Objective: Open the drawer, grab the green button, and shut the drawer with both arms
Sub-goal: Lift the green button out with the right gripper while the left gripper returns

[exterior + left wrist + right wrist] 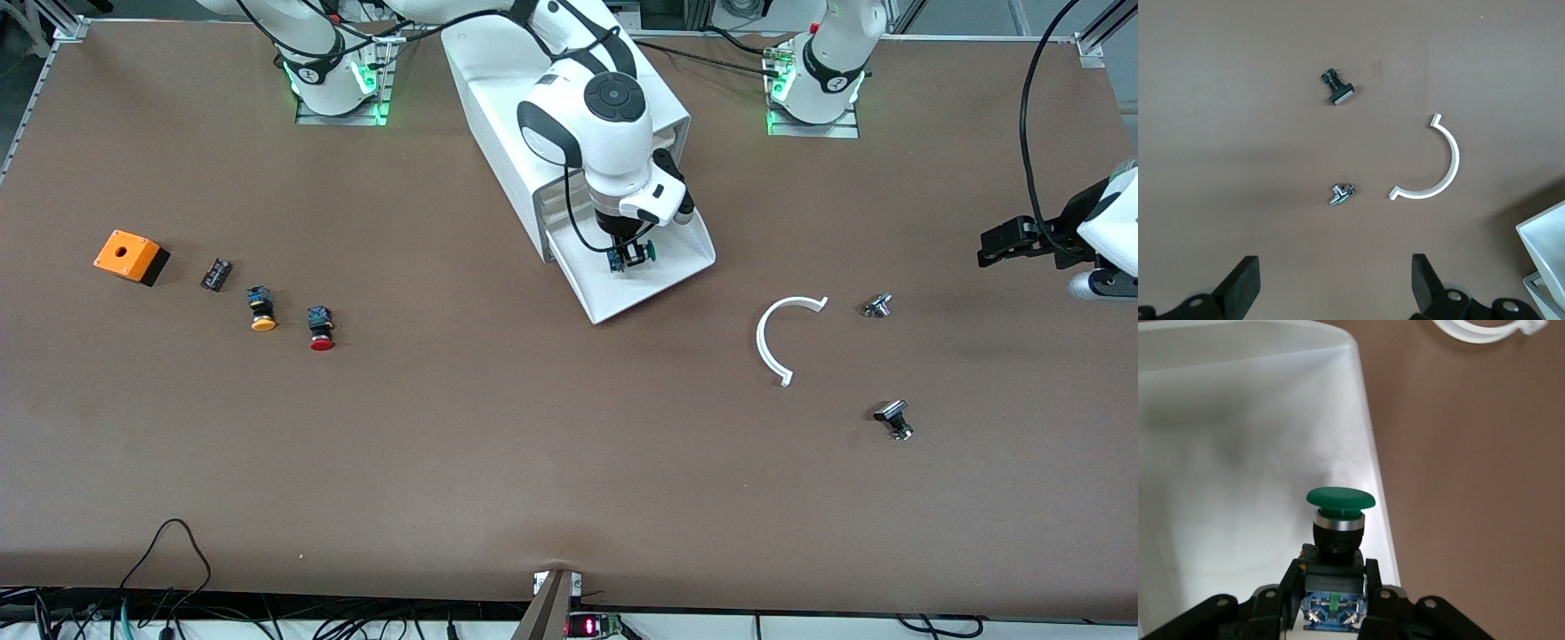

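Right gripper [633, 253] clamping button [642, 252] over drawer [676, 267], left gripper [1331, 283] spread, waiting

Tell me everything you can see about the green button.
The button has a round dark-green cap, a silvery collar, a black barrel and a blue-and-black base. It is held on its side over the open drawer, cap pointing toward the left arm's end of the table. The right gripper has its jaws shut on the body.
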`<state>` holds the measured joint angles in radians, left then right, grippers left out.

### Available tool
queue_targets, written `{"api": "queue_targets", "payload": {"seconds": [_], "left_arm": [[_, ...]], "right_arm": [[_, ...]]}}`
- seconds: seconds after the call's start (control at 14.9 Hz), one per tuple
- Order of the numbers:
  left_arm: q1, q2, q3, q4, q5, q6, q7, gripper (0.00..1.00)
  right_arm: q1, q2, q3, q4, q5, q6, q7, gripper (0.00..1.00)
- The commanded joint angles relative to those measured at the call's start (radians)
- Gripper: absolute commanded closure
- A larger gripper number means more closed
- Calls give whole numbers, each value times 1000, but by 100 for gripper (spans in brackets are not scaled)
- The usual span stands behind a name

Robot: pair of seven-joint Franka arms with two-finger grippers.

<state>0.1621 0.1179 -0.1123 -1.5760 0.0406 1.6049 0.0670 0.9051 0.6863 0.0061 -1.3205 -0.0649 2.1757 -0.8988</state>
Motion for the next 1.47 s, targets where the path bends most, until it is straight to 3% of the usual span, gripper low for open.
{"api": "queue_targets", "payload": {"seconds": [0.0, 0.2, 0.4, 0.6, 0.87, 1.07, 1.41], "left_arm": [[2, 40, -4, 24, 27, -17, 5, 0], [4, 68, -6, -44, 25, -3, 10, 0], [16, 66, -9, -47, 16, -19, 7, 0], [10, 80, -17, -49, -89, -7, -27, 0], [-1, 92, -140, -56, -94, 6, -370, 0], [-47, 141, -208, -113, -96, 151, -593, 0], [-157, 291, -217, -199, -82, 520, -805, 0]], "right_arm": [[-55, -51, -37, -8, 20, -17, 23, 65], [-83, -79, -122, -13, 105, -14, 24, 64], [-84, -91, -205, -19, 170, -10, 50, 64], [-86, -97, -268, -60, 246, -5, 124, 64], [-146, -114, -302, -140, 247, -14, 260, 64], [-233, -129, -302, -223, 247, 4, 336, 64], [-330, -119, -302, -341, 238, 131, 337, 64]]}}
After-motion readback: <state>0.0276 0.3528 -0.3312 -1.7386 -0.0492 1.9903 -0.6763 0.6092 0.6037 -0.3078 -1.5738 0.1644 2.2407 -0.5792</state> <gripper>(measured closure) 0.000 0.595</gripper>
